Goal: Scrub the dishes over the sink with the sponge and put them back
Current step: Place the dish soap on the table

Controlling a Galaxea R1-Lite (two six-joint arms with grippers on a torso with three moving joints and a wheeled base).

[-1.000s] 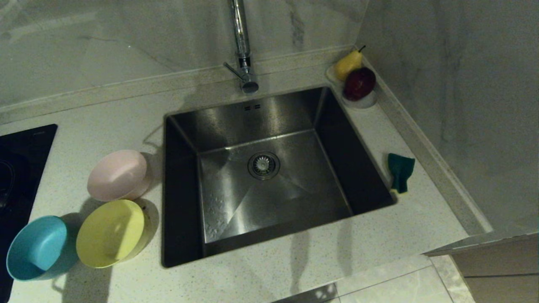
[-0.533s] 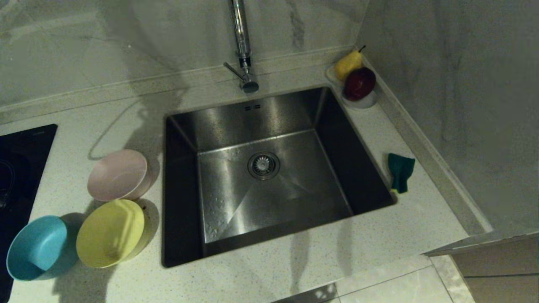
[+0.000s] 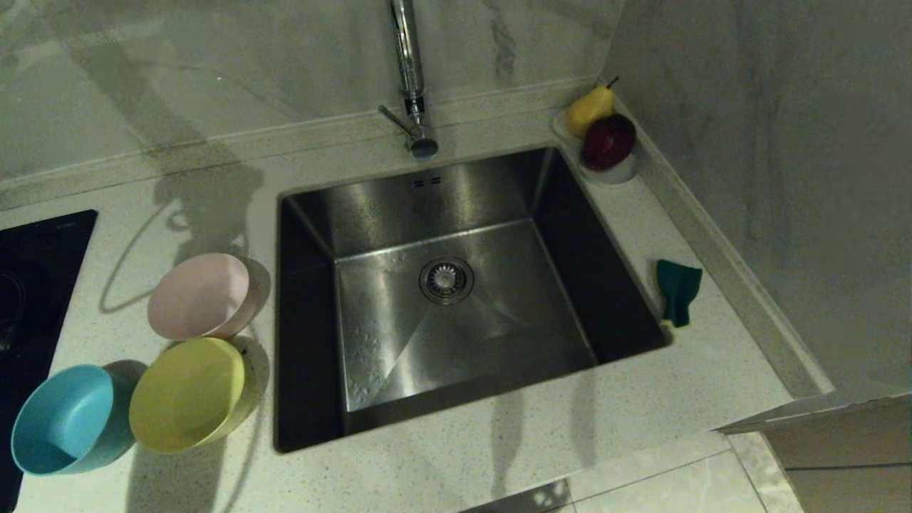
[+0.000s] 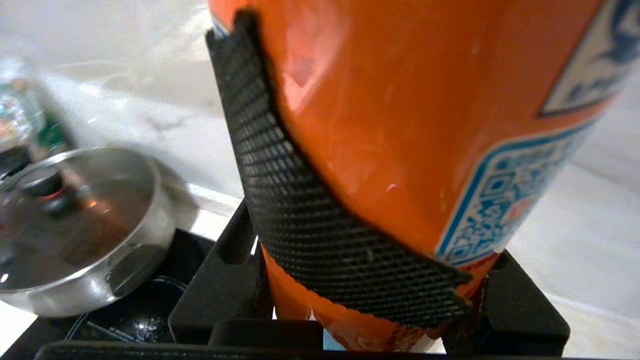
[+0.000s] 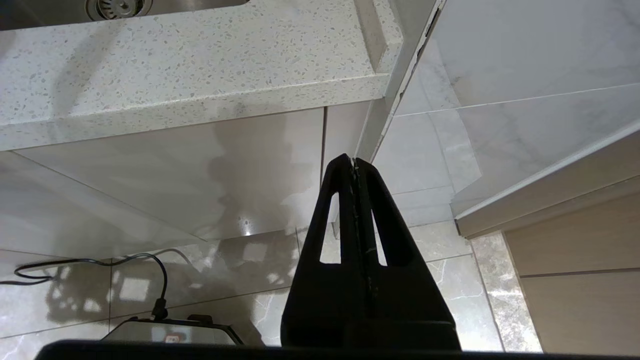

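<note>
Left end effector (image 4: 360, 280) grasping orange labelled plastic bottle (image 4: 400, 125), off the head view; aim it at the back of the counter by the stove. Right end effector (image 5: 355, 162) clenched, parked low.

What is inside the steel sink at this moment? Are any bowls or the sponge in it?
The sink holds only its round drain strainer and some water drops. The pink bowl, yellow bowl, blue bowl and sponge lie outside on the counter.

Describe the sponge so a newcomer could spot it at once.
Find the steel sink. On the counter along its right rim lies the sponge. It is small, flat and dark green with a yellow end, unlike the round fruit farther back.
</note>
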